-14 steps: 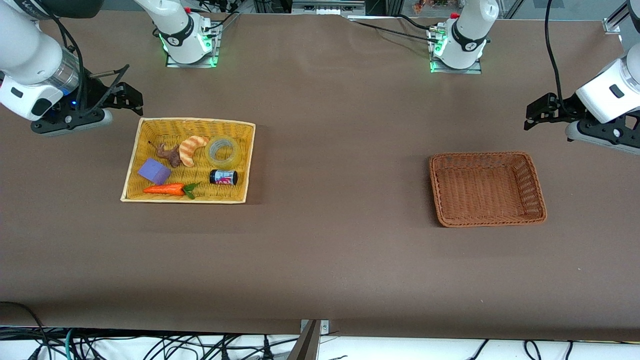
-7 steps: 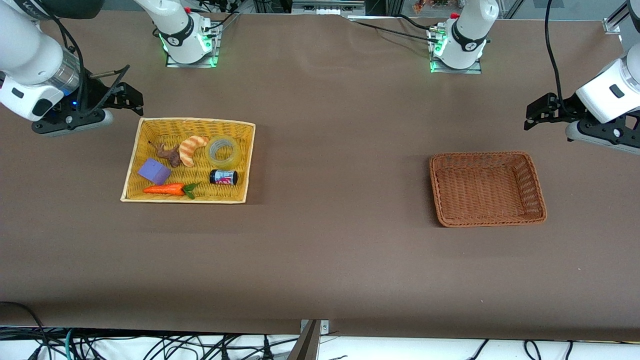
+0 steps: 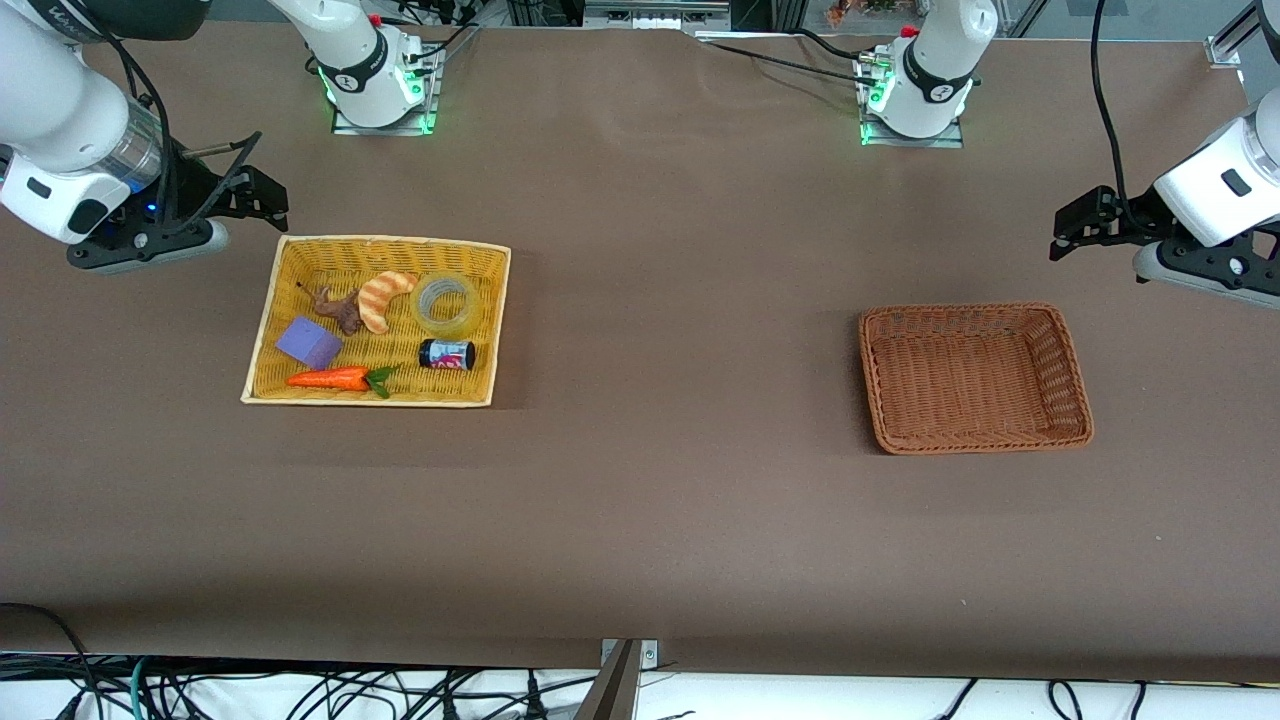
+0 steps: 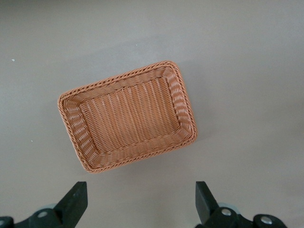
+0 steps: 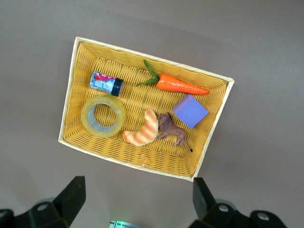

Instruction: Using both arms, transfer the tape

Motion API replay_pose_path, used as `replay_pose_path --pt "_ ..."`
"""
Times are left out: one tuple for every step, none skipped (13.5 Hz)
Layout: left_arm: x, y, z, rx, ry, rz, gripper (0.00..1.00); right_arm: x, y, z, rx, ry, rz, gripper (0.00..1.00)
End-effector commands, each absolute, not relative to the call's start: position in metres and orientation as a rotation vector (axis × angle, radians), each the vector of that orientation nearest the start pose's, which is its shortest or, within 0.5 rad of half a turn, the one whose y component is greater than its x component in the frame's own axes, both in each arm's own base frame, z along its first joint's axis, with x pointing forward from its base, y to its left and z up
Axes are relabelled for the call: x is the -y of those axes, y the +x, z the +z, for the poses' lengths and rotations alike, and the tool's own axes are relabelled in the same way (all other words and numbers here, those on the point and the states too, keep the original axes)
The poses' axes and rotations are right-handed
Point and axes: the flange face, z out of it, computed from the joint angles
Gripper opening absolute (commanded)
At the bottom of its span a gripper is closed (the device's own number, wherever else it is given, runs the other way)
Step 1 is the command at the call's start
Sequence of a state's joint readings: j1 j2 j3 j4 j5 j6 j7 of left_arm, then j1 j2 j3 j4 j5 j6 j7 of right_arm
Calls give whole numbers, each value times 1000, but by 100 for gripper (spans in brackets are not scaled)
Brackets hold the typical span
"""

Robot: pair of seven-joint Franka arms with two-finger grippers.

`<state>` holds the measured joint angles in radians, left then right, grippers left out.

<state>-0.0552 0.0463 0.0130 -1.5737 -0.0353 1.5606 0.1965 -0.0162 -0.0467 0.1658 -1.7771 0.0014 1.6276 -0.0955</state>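
The tape, a translucent yellowish ring, lies flat in the yellow basket toward the right arm's end of the table, beside a black can. In the right wrist view the tape shows with its hole up, inside the yellow basket. My right gripper hangs open and empty in the air just outside that basket's corner; its own view shows the yellow basket with the things in it. My left gripper is open and empty near the brown basket. The left wrist view shows the empty brown basket.
The yellow basket also holds a striped croissant toy, a brown animal figure, a purple block, a carrot and the black can. The brown basket holds nothing. Both arm bases stand along the table's edge farthest from the front camera.
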Motion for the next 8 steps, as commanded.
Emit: replay_pose_path --pt "26 568 602 -359 -3127 79 100 -81 527 559 407 -3119 165 100" --pt "26 568 602 -359 -3127 79 100 -81 527 559 407 -3119 168 100" --pt "26 568 601 -359 -3127 81 100 -81 527 559 407 -3119 168 100" --pt "26 568 601 -359 -3126 82 100 -81 527 559 407 -3119 168 100" --pt "26 568 601 -359 -3126 82 100 -81 527 559 405 -3119 168 100" --pt "26 568 601 -359 -3126 82 100 -81 526 556 400 -3120 177 100" --pt "26 568 601 -356 -3126 82 100 -82 526 552 400 -3120 182 100" --pt "26 568 601 -359 -3126 82 100 -83 525 545 399 -3118 197 100"
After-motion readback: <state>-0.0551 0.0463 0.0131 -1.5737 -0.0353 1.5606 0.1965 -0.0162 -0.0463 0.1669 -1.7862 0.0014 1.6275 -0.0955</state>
